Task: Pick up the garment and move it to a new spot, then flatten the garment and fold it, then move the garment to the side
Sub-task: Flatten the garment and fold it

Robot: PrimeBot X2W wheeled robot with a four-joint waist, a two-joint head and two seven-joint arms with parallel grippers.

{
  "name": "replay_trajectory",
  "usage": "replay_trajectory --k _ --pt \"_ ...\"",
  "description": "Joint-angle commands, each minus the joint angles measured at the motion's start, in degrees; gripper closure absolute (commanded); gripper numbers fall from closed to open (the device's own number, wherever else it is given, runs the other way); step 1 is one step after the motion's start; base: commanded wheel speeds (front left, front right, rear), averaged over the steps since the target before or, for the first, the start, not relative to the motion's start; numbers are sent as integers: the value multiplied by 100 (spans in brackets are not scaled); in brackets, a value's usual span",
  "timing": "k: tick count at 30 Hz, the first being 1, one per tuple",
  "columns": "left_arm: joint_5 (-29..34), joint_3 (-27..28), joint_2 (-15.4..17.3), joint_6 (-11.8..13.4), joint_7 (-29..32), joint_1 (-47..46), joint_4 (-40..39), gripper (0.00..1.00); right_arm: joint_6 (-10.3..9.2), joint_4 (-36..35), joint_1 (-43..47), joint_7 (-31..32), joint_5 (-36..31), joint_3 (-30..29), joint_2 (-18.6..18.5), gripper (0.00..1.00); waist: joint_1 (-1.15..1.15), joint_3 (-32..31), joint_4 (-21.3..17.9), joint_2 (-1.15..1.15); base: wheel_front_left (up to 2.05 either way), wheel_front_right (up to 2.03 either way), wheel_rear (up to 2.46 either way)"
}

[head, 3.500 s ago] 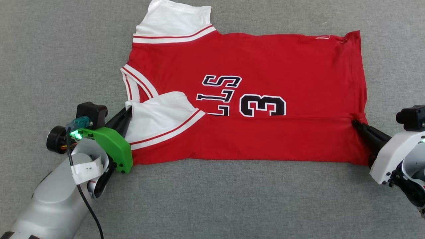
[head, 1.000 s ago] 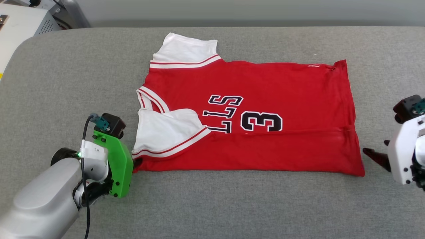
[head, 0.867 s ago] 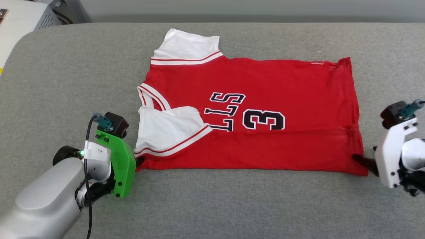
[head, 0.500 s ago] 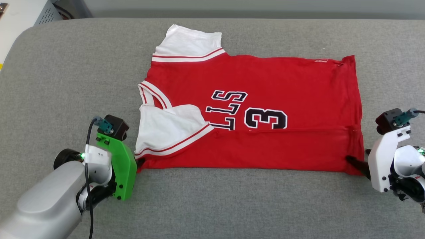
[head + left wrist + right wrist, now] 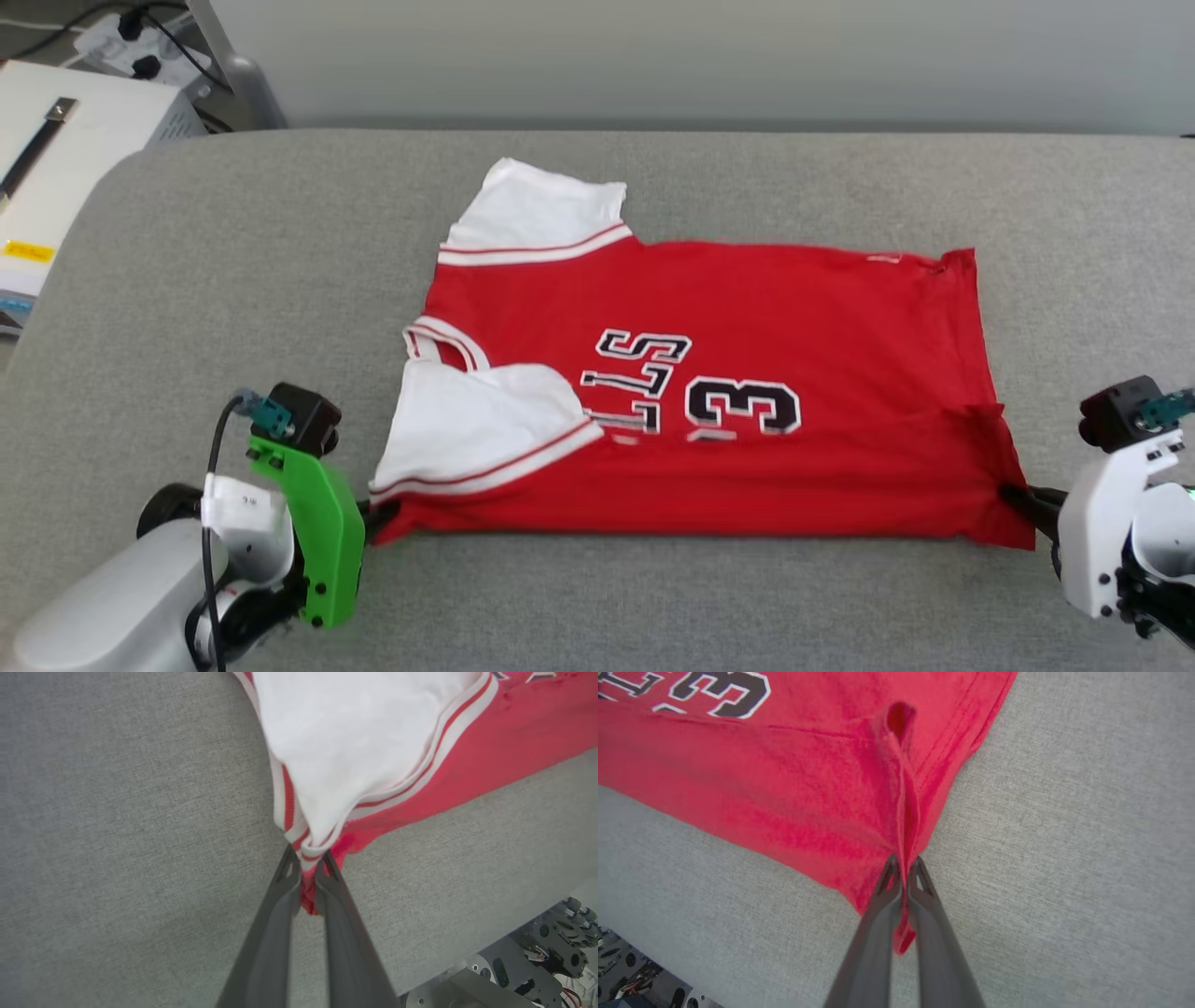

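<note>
Two pinches on garment (image 5: 747,308): left gripper (image 5: 308,859) at sleeve corner, right gripper (image 5: 904,863) at hem corner (edge perhaps lifted).

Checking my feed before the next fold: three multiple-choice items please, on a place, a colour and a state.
1. Where does the left gripper hold the shirt? A near sleeve-end corner; B far hem; C collar.
2. The folded-over sleeve is: A black; B white; C green.
3. The right gripper is: A open; B shut on the shirt; C shut on nothing.
1 A: striped trim and red cloth sit in its grip. 2 B: white with red stripes. 3 B: red cloth is pinched in its grip.
</note>
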Motion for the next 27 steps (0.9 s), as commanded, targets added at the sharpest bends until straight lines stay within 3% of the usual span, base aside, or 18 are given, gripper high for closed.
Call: replay_trajectory --k 1,9,14,20,25,26,27 --pt "-32 3 110 76 25 164 -125 100 -3 -115 184 -18 77 -92 -69 100 0 -171 40 0 0 0 0" --pt "-81 -95 447 475 24 719 -968 100 -3 -871 1064 295 14 -847 -201 100 0 -212 50 0 0 0 0" --pt "-37 -118 431 660 -5 796 -1011 100 -3 -967 1260 663 -38 -1262 88 100 0 56 13 0 0 0 0" --pt "-45 -166 204 635 -29 770 -577 100 -3 -597 1086 864 -348 -1290 444 100 0 305 -18 0 0 0 0" --pt "-41 -177 63 542 -132 750 -248 100 -3 -218 993 594 -646 -1174 574 100 0 321 18 0 0 0 0" --pt "-70 -150 45 532 -178 760 -211 97 -3 -172 987 502 -652 -1176 617 100 0 298 22 0 0 0 0" --pt "-67 -133 47 530 -220 762 -195 54 -3 -135 988 422 -646 -1195 659 81 0 276 27 0 0 0 0"
